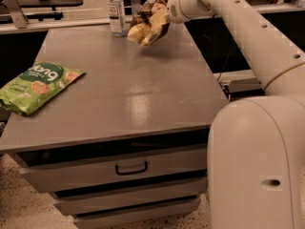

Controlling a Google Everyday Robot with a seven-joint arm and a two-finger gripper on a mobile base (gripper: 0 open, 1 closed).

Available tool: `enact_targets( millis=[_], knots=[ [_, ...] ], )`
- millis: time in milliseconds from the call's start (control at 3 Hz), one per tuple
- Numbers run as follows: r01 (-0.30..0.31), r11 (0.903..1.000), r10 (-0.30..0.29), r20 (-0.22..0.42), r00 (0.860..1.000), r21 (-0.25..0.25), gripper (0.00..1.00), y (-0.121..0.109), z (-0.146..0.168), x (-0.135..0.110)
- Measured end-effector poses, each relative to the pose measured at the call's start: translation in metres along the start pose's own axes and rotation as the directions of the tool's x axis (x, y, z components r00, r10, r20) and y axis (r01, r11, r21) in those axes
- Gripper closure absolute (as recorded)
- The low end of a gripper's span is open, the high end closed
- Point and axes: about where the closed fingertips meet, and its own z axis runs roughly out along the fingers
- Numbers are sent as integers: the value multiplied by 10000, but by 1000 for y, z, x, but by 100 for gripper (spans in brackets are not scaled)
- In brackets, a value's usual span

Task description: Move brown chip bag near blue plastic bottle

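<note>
The brown chip bag [148,21], dark brown on top with a cream-yellow lower end, hangs in the air above the far part of the grey table [124,89]. My gripper [163,12] is shut on its upper right part. The blue plastic bottle [116,11], clear with a white label and pale cap, stands upright at the table's far edge, just left of the bag. Bag and bottle are close but apart.
A green snack bag [36,86] lies flat near the table's left edge. The table has drawers with a handle [131,167] below its front. My white arm [252,37] reaches in from the right. A shelf with clutter stands behind the table.
</note>
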Motion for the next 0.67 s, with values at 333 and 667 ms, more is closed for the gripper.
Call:
enact_targets(
  millis=[333, 667],
  knots=[
    [-481, 9988, 481, -35, 9988, 5, 100, 0, 18, -2],
    [-1000, 9947, 996, -191, 9948, -227, 100, 6, 39, 1]
  ],
)
